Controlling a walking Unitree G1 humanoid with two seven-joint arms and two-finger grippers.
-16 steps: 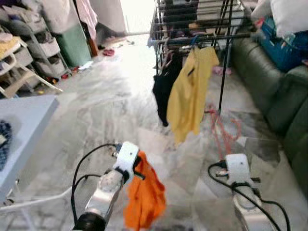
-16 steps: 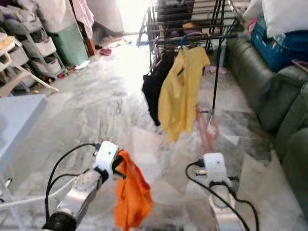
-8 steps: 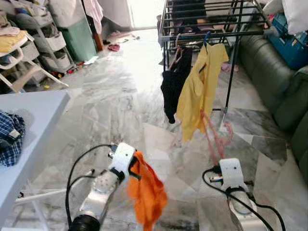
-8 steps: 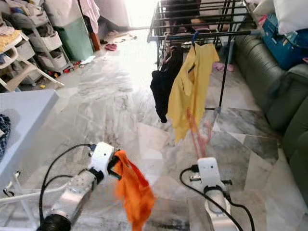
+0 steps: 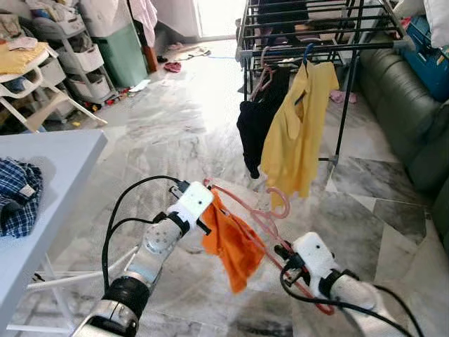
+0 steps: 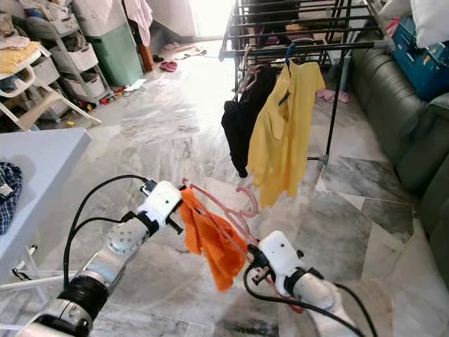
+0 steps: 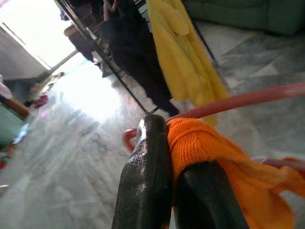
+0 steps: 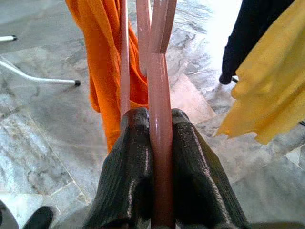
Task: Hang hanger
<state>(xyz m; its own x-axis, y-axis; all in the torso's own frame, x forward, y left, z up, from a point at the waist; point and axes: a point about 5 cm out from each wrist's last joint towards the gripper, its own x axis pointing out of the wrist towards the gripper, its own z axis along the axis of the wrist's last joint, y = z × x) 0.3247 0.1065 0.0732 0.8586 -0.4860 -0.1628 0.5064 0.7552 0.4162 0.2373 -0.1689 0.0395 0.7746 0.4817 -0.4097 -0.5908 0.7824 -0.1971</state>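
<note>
While the right gripper's [image 8: 161, 143] fingers pinch the pink hanger [image 5: 261, 216] and the left gripper's [image 7: 174, 157] pinch the orange garment [image 5: 230, 242], hanging remains undone (the drying rack [image 5: 316, 45] stands well beyond both).

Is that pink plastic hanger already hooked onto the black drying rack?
No: the pink plastic hanger is held by the right gripper, in front of and short of the black drying rack.

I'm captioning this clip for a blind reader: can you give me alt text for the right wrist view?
The right claw is shut on a pink hanger, its two black fingers pinching the bar. An orange garment hangs behind the hanger over marble floor, with a yellow shirt and a black garment beyond.
</note>
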